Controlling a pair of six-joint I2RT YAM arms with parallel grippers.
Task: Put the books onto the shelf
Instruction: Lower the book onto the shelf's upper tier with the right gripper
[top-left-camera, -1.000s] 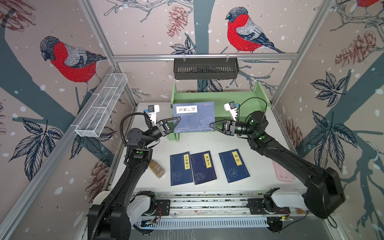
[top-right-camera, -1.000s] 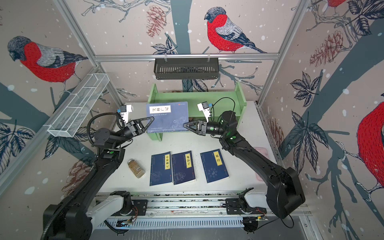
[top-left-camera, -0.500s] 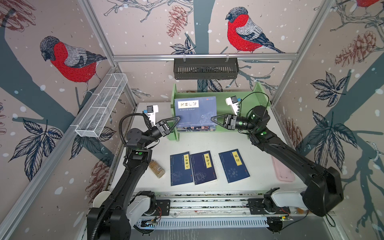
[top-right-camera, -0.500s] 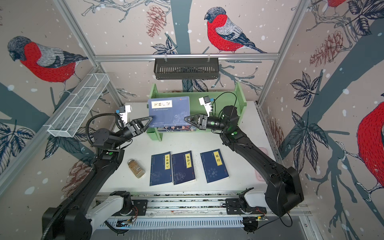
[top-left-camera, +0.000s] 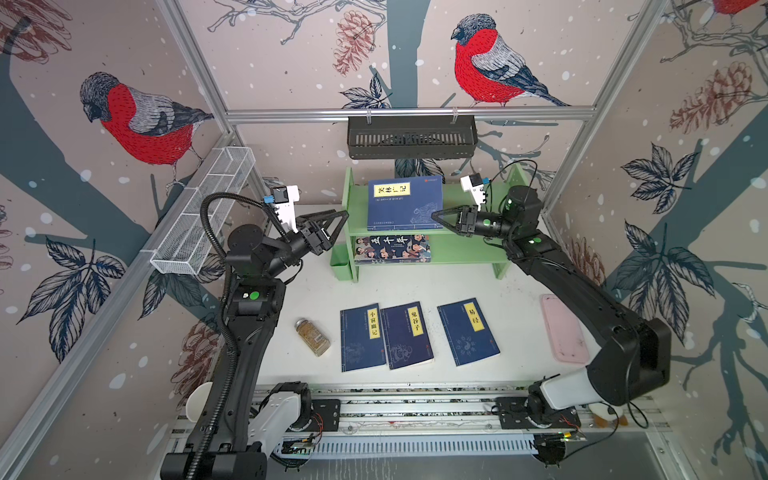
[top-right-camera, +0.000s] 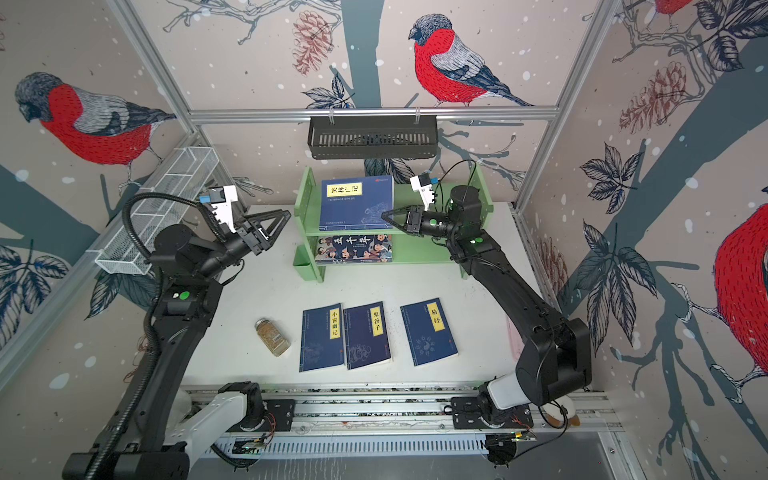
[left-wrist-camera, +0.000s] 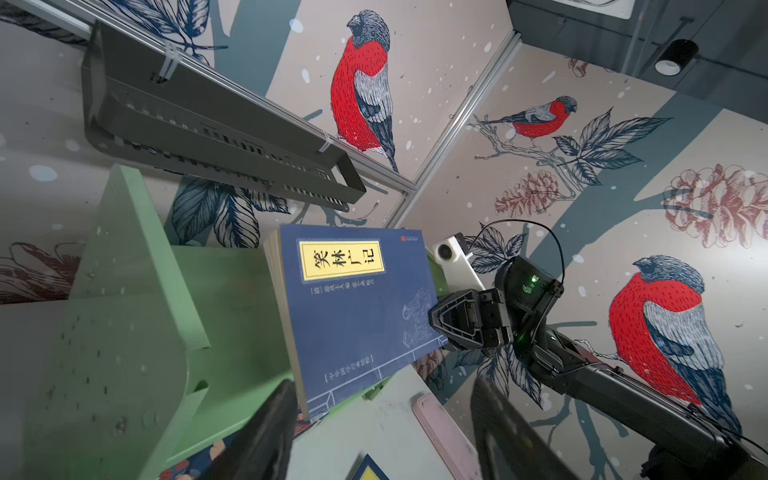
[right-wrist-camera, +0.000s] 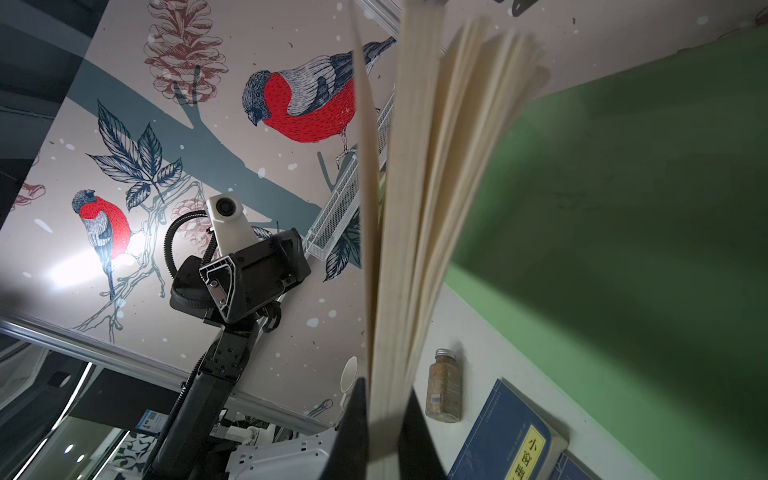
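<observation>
Right gripper (top-left-camera: 436, 216) is pinched on the page-side edge of a navy book (top-left-camera: 405, 205) with a yellow title label. In the right wrist view the pages fan out above the 2 closed fingers. The book stands cover-forward on the top tier of the green shelf (top-left-camera: 469, 249). Its bottom edge looks seated on the board, but the contact line is hard to confirm.

Left gripper (top-left-camera: 338, 224) has its jaws spread and holds nothing. It hangs just beside the shelf's left side panel, clear of the book in both top views.

The cartoon-cover book (top-left-camera: 392, 248) lies on the lower tier, at the left end.

3 navy paperbacks (top-left-camera: 407, 334) lie flat on the table in front of the shelf. The left 2 touch or slightly overlap; the 3rd sits apart to the right.

A spice jar (top-left-camera: 312, 336) lies on its side left of them, and a pink tray (top-left-camera: 563, 328) sits at the right table edge.
</observation>
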